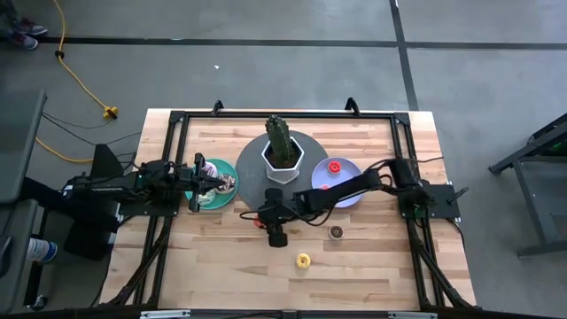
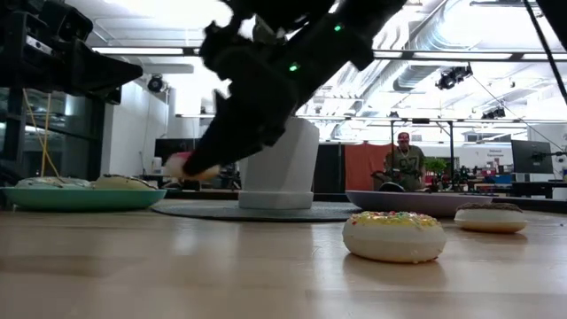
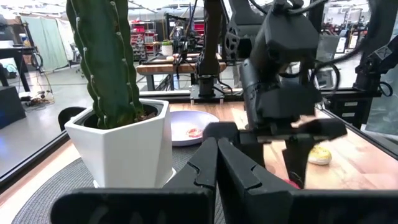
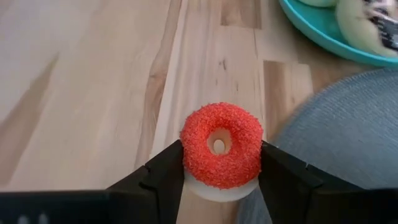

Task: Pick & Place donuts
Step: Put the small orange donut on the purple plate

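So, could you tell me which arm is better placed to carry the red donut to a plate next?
The right one. Its claw is already closed on the red donut, just beside the grey mat. The left claw is over the teal plate, shut and empty.

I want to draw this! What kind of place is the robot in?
Probably a big robot workshop or lab. The wooden table stands on a bare concrete floor, pipes and lights run across the high ceiling, and a person stands among workbenches behind.
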